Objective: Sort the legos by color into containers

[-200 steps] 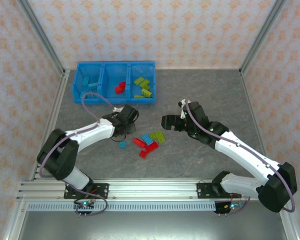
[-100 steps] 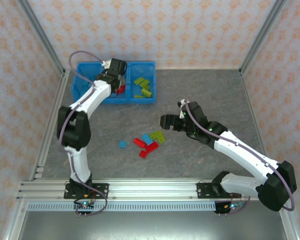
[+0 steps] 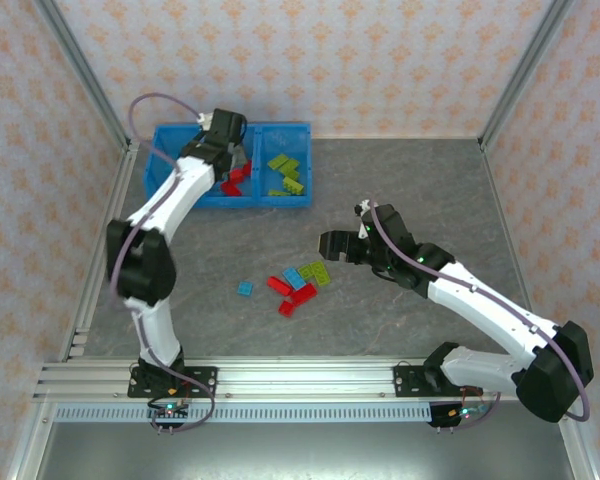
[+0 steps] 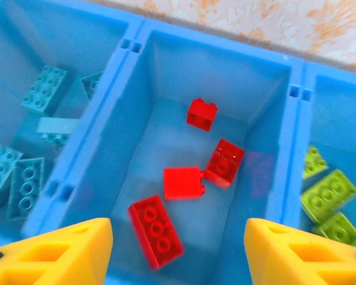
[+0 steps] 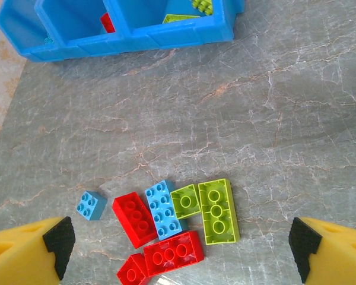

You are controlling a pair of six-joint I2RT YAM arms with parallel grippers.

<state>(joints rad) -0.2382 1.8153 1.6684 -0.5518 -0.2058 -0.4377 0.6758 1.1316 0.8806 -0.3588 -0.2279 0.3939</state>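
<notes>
The containers are one blue tray of three compartments at the back left. My left gripper hangs over the middle compartment, open, yellow fingers wide apart with nothing between them. Several red legos lie on that compartment's floor, light blue legos in the left one, lime green legos in the right one. On the table lies a loose pile of legos: red, light blue and lime green. My right gripper hovers open above the pile.
A small light blue brick lies apart, left of the pile. The tray stands beyond open grey tabletop in the right wrist view. Metal frame posts and patterned walls close in the table on the left, back and right.
My left arm swung from beside the pile up to the tray's middle compartment and its jaws opened; another red brick now lies there. The right arm has barely moved.
</notes>
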